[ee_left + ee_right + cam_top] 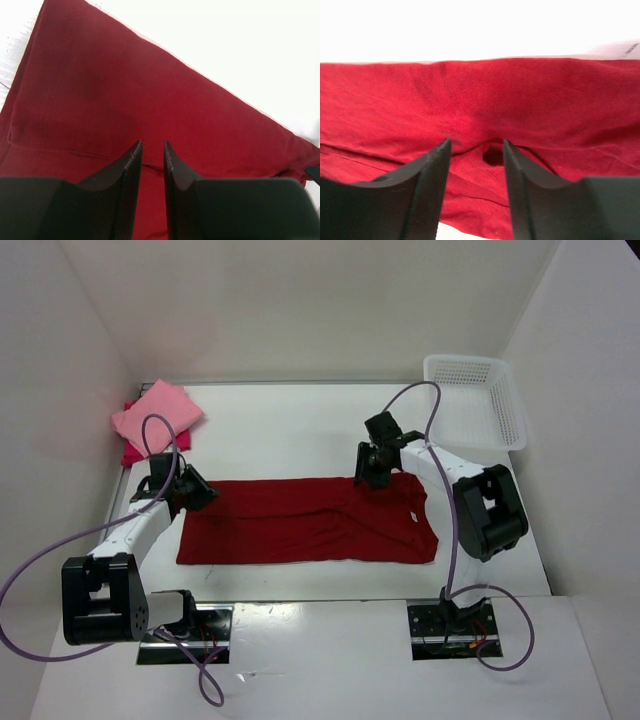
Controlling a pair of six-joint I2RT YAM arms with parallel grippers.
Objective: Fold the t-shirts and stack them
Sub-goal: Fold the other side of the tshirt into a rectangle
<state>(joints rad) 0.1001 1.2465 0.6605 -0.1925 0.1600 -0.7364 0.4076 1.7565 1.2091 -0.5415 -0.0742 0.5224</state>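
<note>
The dark crimson t-shirt [310, 525] lies flat on the white table as a long band, neck end to the right. My left gripper [200, 490] sits low over its far left corner with the jaws a narrow gap apart and nothing between them; red cloth [150, 90] fills that wrist view below the gripper [153, 145]. My right gripper [372, 478] is open over the shirt's far edge, right of the middle, above a small raised fold [492, 155] between its fingers [476, 142]. The salmon pink shirt [155, 412] lies folded on the magenta-red one [132, 452] at the far left.
A white mesh basket [475, 400] stands at the far right corner. White walls close in the table on the left, back and right. Purple cables loop over both arms.
</note>
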